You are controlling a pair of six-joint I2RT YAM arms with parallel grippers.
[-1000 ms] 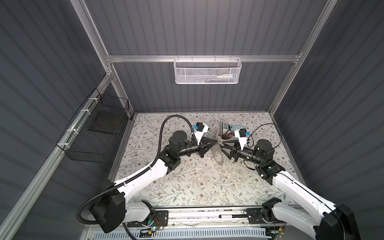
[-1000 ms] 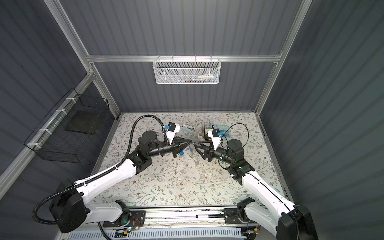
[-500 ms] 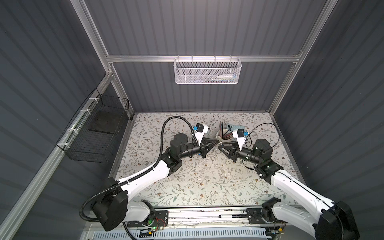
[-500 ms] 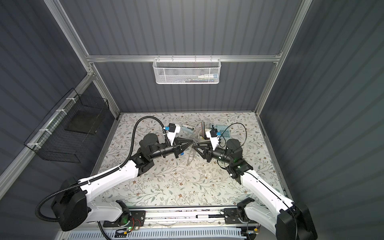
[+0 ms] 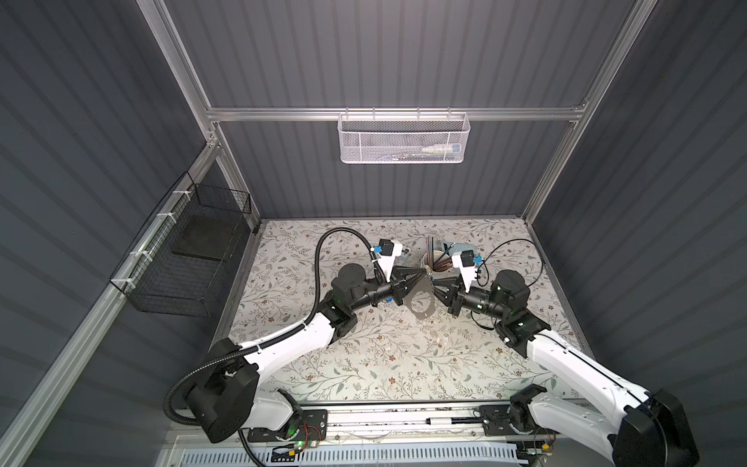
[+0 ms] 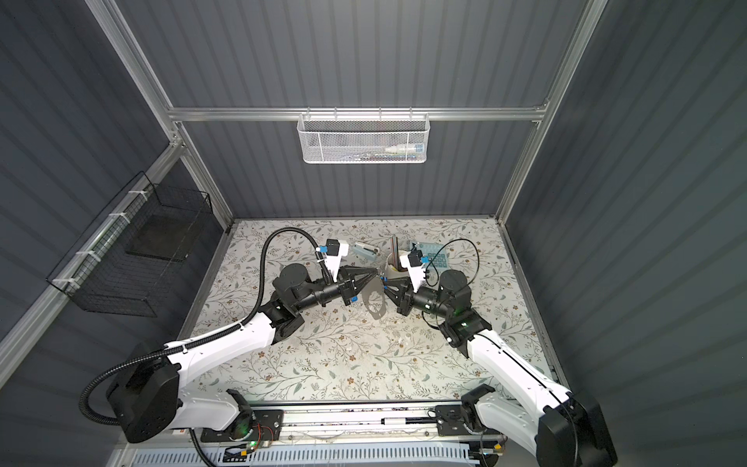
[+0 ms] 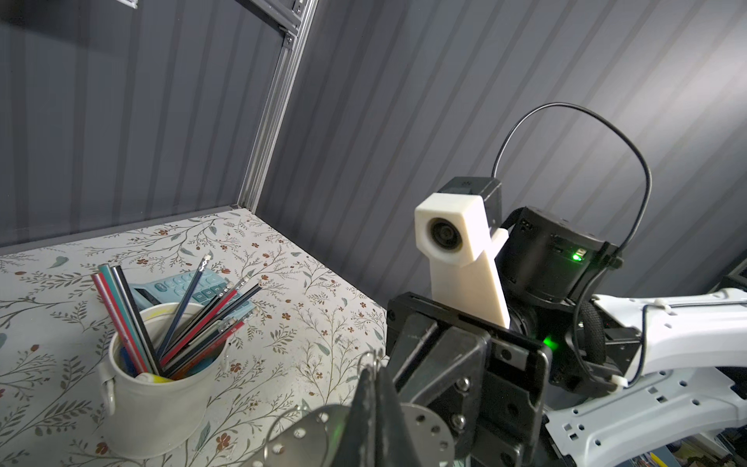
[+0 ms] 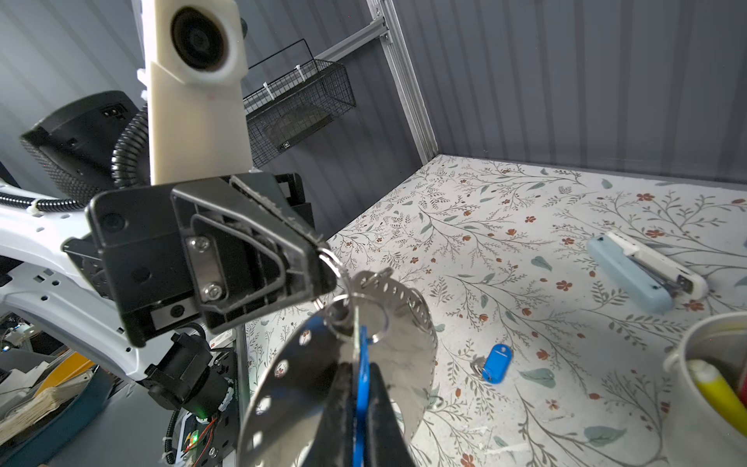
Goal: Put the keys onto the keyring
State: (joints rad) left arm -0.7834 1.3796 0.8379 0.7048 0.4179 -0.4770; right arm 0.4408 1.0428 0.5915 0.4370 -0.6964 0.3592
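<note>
Dark grey ribbed panels and an aluminium frame enclose the workspace. The table [image 5: 364, 364] carries a floral-patterned covering. A white mesh basket [image 5: 404, 139] hangs on the back wall, and a black wire basket [image 5: 190, 250] hangs on the left wall.

1. Left hand [image 5: 422, 275]: clenched. Its tips pinch the upper rim of the keyring [image 5: 420, 299], where small wire rings sit. The right wrist view shows the grip [image 8: 319, 246], but it is unclear whether the tips bear on the rim itself or on one of those wire rings.

2. Keyring: a flat grey metal loop with holes along its rim [image 8: 404, 307]. It hangs below the left hand, clear of the table and between the two hands in both top views.

3. Right hand [image 8: 355, 388]: clenched on the blue tag of the held key [image 8: 361, 364]. The tag stands edge-on between the fingers, directly against the face of the keyring. In a top view this hand [image 6: 386, 288] meets the keyring [image 6: 374, 301] from the right.

4. Loose key [image 8: 496, 362]: lies flat on the table with its blue tag, apart from both hands.

5. Other items: a white cup [image 7: 153, 400] of pencils stands at the back of the table. A pale blue calculator [image 7: 182, 283] lies just behind it, and a pale blue stapler [image 8: 630, 271] lies near it.
</note>
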